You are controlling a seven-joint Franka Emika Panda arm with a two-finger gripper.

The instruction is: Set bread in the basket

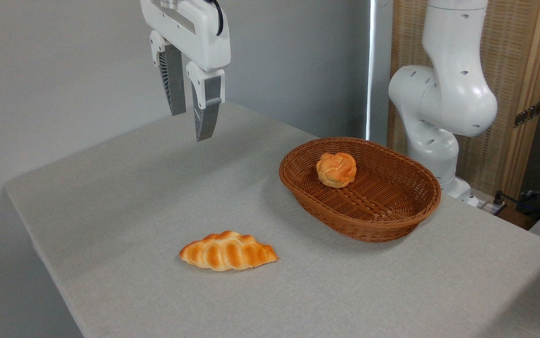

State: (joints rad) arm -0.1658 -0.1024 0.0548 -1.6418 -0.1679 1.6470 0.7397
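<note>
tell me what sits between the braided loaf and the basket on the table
Nothing: in the camera view only bare grey table lies between the braided loaf and the basket. The bun sits inside the basket.

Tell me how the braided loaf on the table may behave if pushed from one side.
The braided loaf lies flat on its long side, so it would probably slide or pivot, not roll. The tablecloth looks textured, so it may drag somewhat. It looks light.

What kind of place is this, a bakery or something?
Probably a robot lab, not a bakery: a white arm is mounted beside a plain grey table, and its gripper hangs to the left of a bun in a basket.
</note>
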